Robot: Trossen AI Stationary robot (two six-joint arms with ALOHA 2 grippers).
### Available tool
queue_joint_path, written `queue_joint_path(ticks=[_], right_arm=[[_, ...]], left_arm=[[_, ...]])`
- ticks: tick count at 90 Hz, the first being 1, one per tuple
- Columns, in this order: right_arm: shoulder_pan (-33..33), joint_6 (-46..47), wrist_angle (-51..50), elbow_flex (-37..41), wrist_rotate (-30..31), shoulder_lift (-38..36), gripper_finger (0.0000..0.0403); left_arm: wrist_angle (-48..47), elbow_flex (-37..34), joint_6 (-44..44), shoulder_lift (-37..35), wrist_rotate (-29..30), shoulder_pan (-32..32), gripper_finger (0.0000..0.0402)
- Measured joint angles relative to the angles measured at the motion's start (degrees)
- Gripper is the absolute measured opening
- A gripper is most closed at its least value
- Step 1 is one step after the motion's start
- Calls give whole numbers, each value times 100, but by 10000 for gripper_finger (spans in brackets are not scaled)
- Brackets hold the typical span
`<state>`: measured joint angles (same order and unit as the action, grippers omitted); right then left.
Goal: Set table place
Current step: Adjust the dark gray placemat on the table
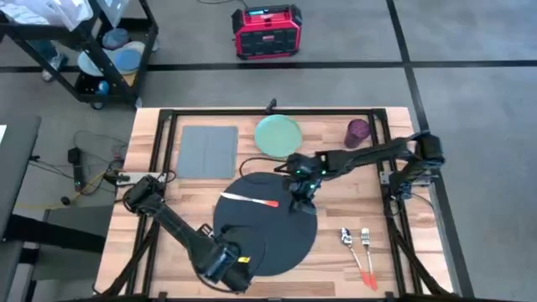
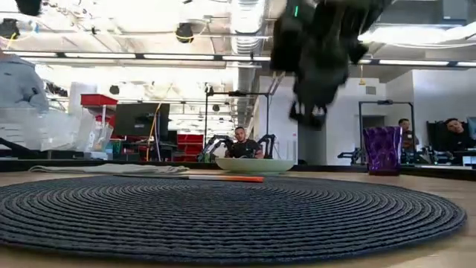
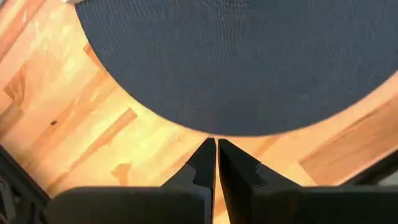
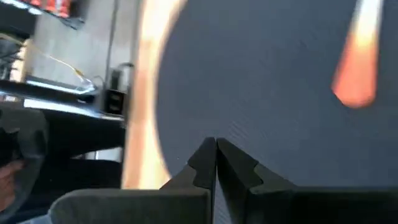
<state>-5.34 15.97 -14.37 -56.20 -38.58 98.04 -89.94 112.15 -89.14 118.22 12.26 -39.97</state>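
Note:
The round dark woven placemat (image 1: 277,231) lies flat in the middle of the light-wood table (image 1: 159,180). A knife with an orange handle (image 1: 249,199) lies on the mat's far part. My right gripper (image 1: 304,201) is shut and hangs over the mat, just right of the knife's handle (image 4: 357,74). The low view shows it (image 2: 309,115) clear above the mat (image 2: 223,216). My left gripper (image 3: 216,144) is shut, high above the mat's near-left rim (image 3: 211,130). My left gripper's shut fingertips (image 3: 205,152) point at the bare wood right beside the placemat's near-left rim. They touch neither the mat nor the table.
A pale green plate (image 1: 278,136) and a purple cup (image 1: 358,132) stand at the far edge. A grey napkin (image 1: 207,151) lies at the far left. A spoon (image 1: 346,241) and a fork (image 1: 367,252) with orange handles lie near right. A black cart (image 1: 80,42) stands off the table.

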Motion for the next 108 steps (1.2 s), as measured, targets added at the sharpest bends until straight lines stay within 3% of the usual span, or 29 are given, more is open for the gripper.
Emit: queue_joint_path(ticks=[44,74,81,96,108], right_arm=[[-1382,-796,-111,1057,720,74,0],[-1310,-763,2,1712,1061,-462,0],[-1160,-782,-449,1720,1473,-837,0],[-532,-1805,-2540,1078,3210,-1823,0],[2,-2626,-3913,345,3640,-1887,0]], left_arm=[[-8,-1,-175,0,23,-67,0],[-7,-1,-111,1,23,-64,0],[-9,1,-111,0,23,-56,0],[-8,1,-90,0,56,-52,0],[-6,1,5,0,289,-49,0]])
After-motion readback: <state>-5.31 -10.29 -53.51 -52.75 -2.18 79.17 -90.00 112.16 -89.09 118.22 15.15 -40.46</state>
